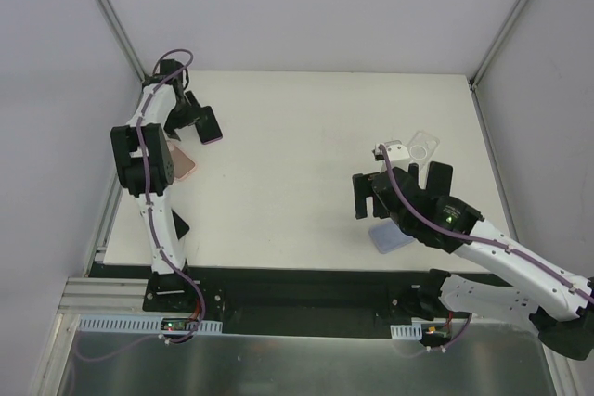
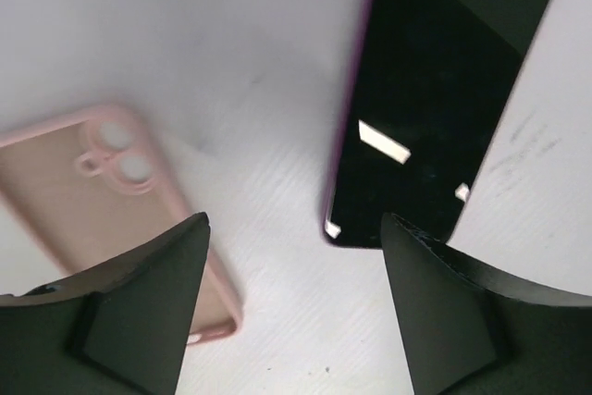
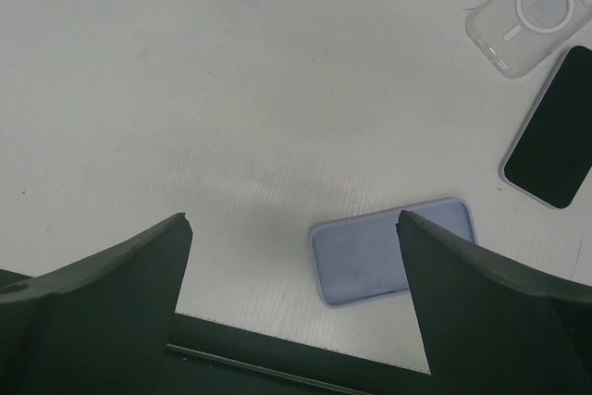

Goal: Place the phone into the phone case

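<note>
- By far-left corner of worktop (image 1: 297,164): left fingers (image 2: 294,228) spread wide, nothing held, hovering above surface.
- Pink case (image 2: 83,201) lies flat near left edge, partly hidden behind one left finger in wrist view.
- Phone (image 2: 435,90): dark screen up, purple rim, flat just beside pink case w/ a gap between; not in case.
- Twd right end of front edge: right fingers (image 3: 294,219) fully apart, empty, above lilac case (image 3: 393,249).
- Nearer right edge: 2nd phone (image 3: 552,127), screen up, beside clear case (image 3: 532,11).

Your bare table (image 2: 264,108) strip runs up the frame's centre, hemmed in by pink case (image 2: 65,201) lower left and phone (image 2: 444,80) upper right.
</note>
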You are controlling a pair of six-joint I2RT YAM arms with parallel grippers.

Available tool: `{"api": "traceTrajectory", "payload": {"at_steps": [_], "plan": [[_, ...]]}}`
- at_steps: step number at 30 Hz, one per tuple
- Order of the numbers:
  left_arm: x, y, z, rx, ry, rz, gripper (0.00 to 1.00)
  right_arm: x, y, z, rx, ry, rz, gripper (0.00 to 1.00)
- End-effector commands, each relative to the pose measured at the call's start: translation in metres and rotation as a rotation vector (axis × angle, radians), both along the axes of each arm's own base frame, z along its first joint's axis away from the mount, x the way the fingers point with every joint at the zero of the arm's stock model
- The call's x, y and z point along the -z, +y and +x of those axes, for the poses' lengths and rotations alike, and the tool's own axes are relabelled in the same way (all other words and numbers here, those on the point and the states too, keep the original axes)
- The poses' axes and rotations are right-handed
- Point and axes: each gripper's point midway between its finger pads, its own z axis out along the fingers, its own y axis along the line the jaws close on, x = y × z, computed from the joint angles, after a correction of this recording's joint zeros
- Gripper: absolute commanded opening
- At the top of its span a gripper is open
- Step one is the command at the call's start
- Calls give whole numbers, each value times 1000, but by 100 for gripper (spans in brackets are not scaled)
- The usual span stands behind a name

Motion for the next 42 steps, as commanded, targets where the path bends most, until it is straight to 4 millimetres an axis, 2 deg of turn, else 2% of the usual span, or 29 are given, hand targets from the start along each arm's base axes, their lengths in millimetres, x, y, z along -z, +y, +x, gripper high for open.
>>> {"api": "traceTrajectory", "payload": {"at_steps": [1,2,3,4,5,6,7,9,10,14,17,25,34,37,38,39,42], "plan": [[-75,51,-30,-264,-105,225,71,-24,3,3,-4,-51,47,96],[-78,56,-37,-302,-105,249,69,-25,2,3,-5,-52,47,96],[-71,66,-53,-350,-73,303,63,-25,2,2,-6,-53,50,96],[-80,68,-61,-411,-98,302,61,-25,1,2,-4,-52,50,96],[-79,70,-67,-436,-95,308,61,-25,0,1,-2,-52,54,96],[-70,73,-80,-454,-62,312,60,-25,-2,0,-1,-53,53,96],[-71,73,-85,-480,-67,303,60,-24,-2,-1,0,-51,55,96],[-60,71,-95,-493,-34,281,59,-24,-4,-2,-1,-51,57,96],[-55,72,-98,-511,-24,266,58,-24,-5,-2,1,-50,53,96],[-23,56,-105,-533,50,109,52,-24,-8,-3,7,-54,55,96],[-9,57,-113,-562,87,114,50,-24,-9,-4,7,-54,53,96],[10,60,-131,-620,131,122,45,-23,-17,-6,18,-57,38,96],[30,49,-147,-626,181,85,38,-25,-22,-7,48,-49,33,96],[34,47,-151,-620,178,77,22,-24,-22,-9,51,-32,33,96],[37,43,-153,-606,186,57,5,-25,-23,-9,58,-30,31,96],[36,39,-152,-590,180,40,0,-24,-23,-10,61,-24,30,96],[34,19,-145,-484,159,-55,0,-25,-29,-12,75,-20,20,96]]}}
